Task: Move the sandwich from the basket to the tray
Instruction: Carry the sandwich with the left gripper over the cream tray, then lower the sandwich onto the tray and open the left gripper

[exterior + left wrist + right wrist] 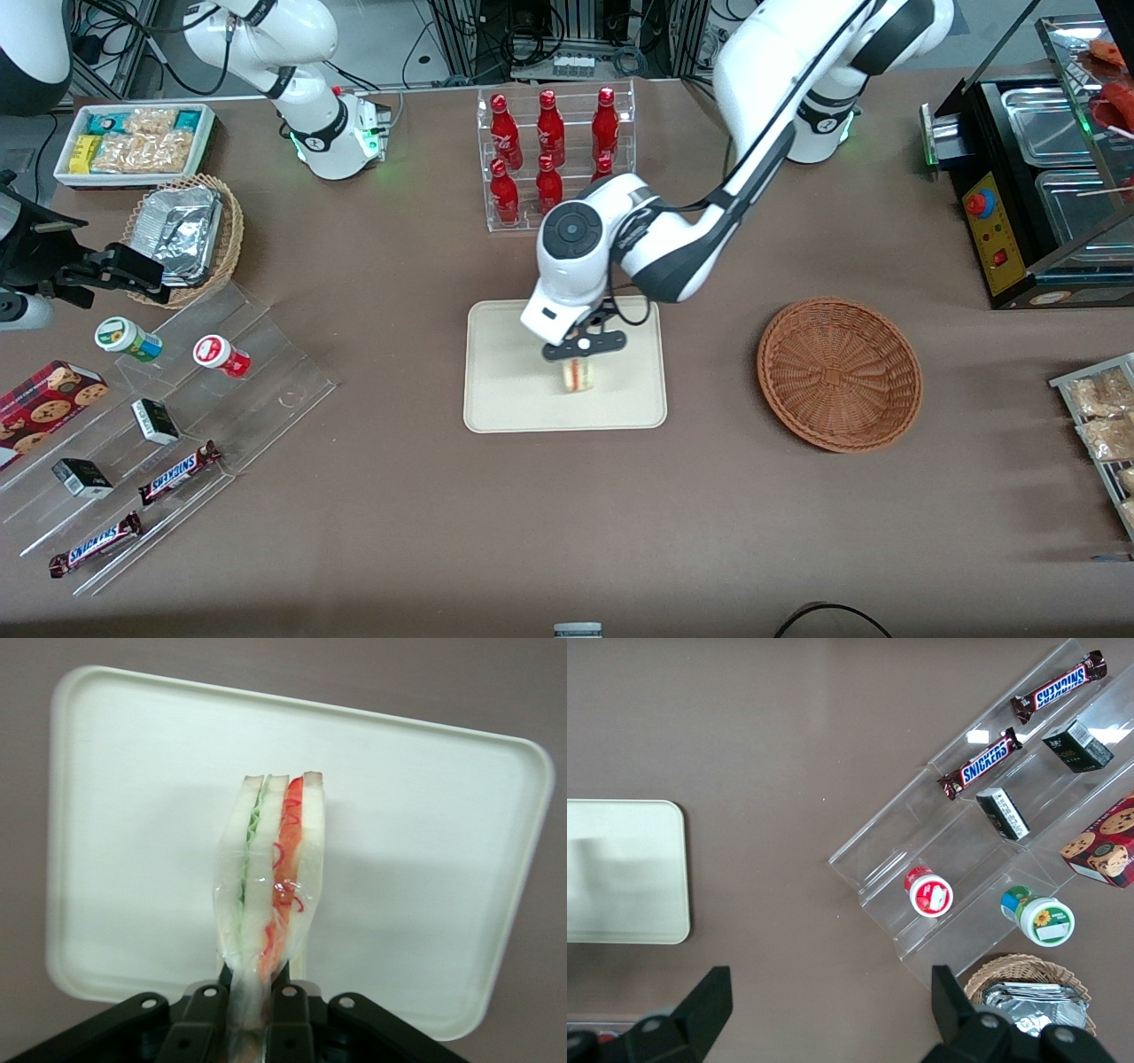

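My gripper (580, 356) hangs over the middle of the cream-white tray (505, 390), shut on the sandwich (578, 375). The wrist view shows the sandwich (273, 877) as a clear-wrapped wedge of white bread with green and red filling, pinched by its wrap between the black fingers (209, 1014), with the tray (133, 815) below it. I cannot tell whether the sandwich touches the tray. The round reddish-brown wicker basket (839, 373) lies beside the tray, toward the working arm's end of the table, with nothing in it.
A clear rack of red bottles (554, 151) stands farther from the front camera than the tray. Toward the parked arm's end lie clear stepped shelves (177, 416) with snack bars and cups, a tan basket of foil containers (186, 235) and a white snack box (133, 142). A black food warmer (1036, 186) stands at the working arm's end.
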